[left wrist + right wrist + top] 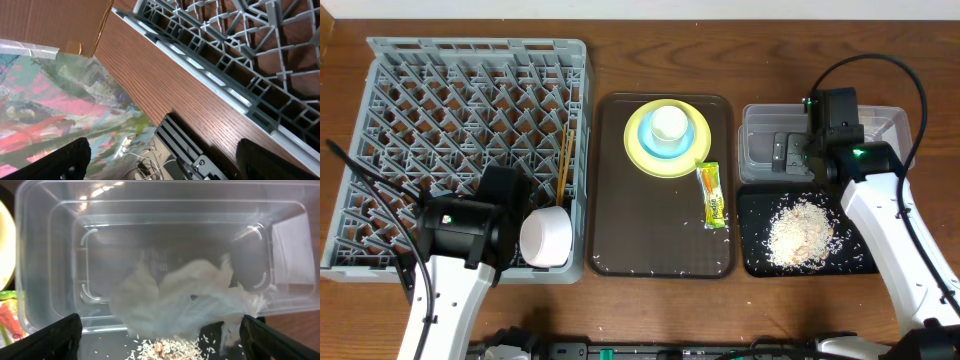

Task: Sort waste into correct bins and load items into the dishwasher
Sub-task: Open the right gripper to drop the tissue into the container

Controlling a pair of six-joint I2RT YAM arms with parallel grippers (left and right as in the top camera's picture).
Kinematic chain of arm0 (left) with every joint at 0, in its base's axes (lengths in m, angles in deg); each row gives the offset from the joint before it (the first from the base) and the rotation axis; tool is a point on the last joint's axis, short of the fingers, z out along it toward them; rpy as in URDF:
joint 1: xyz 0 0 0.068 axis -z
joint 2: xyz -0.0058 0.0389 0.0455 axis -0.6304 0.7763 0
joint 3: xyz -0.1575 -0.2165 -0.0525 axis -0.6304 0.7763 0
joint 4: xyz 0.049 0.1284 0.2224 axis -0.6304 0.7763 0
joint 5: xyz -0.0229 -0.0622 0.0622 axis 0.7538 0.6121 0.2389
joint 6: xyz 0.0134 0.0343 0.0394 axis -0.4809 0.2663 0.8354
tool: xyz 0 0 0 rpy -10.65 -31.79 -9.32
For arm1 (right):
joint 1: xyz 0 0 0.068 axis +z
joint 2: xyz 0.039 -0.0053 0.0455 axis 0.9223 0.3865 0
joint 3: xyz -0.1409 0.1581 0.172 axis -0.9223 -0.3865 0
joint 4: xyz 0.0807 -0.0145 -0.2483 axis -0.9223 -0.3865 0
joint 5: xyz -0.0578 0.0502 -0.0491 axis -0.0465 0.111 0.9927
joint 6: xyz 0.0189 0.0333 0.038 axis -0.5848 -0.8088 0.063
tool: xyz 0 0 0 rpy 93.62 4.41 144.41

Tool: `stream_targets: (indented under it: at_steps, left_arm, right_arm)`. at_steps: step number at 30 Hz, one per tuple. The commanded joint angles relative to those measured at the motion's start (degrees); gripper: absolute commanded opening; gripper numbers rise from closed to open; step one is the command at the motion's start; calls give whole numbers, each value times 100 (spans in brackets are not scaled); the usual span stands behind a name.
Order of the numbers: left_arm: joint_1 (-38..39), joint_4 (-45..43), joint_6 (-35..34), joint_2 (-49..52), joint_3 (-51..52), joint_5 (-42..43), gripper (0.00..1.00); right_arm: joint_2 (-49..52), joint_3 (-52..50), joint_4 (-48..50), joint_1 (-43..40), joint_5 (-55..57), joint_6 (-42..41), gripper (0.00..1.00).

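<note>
The crumpled white tissue (185, 302) is blurred between the wide-open jaws of my right gripper (162, 335), over the near wall of the clear tub (45, 240). Overhead, that gripper (790, 155) hangs over the tub (890, 125). Crumbs (802, 232) lie on the black tray (757, 255). The snack wrapper (712, 195) lies on the brown tray beside the yellow plate (638, 150), which carries the light blue bowl (650, 148) and white cup (670, 124). The white bowl (545, 237) and chopsticks (563, 160) sit in the grey rack (470, 50). My left gripper (162, 160) is open and empty beyond the rack's edge (220, 90).
The dark brown serving tray (620, 240) sits between rack and bins, with scattered crumbs along its front edge. The left wrist view shows the table's wood edge (165, 80), cables and a patterned floor below. My left arm (460, 230) lies over the rack's front.
</note>
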Motion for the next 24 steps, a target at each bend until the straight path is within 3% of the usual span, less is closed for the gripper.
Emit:
stream_targets:
  at_steps: [1,4,7,8,11,13,16,22,24]
  left_arm:
    - [-20,422,-48,-15,-9,-22,94]
    - [-20,422,-48,-15,-9,-22,93]
    - [-20,422,-48,-15,-9,-22,94]
    - [-20,422,-48,-15,-9,-22,93]
    - [-20,422,-48,-15,-9,-22,94]
    - [-20,422,-48,-15,-9,-22,94]
    - [-20,422,-48,-15,-9,-22,93]
    - [-20,422,-48,-15,-9,-22,93]
    - [-20,422,-48,-15,-9,-22,93]
  right_arm:
    - [-59,101,319,-74,-107,184,99]
    - [-205,271,-339,-81,-13,-28,99]
    - [-168,96,271,-114,149,13,99]
    - [-136,155,199,-118,109,179,96]
    - [-238,291,-232,-120,352,-175,99]
    - [-227,234,168,-131,588,-240,99]
    - [-140,245,691,-214,282,352,99]
    - [-168,251,654,-295,24,474,99]
    - [-129,251,691,-330,-39,396,92]
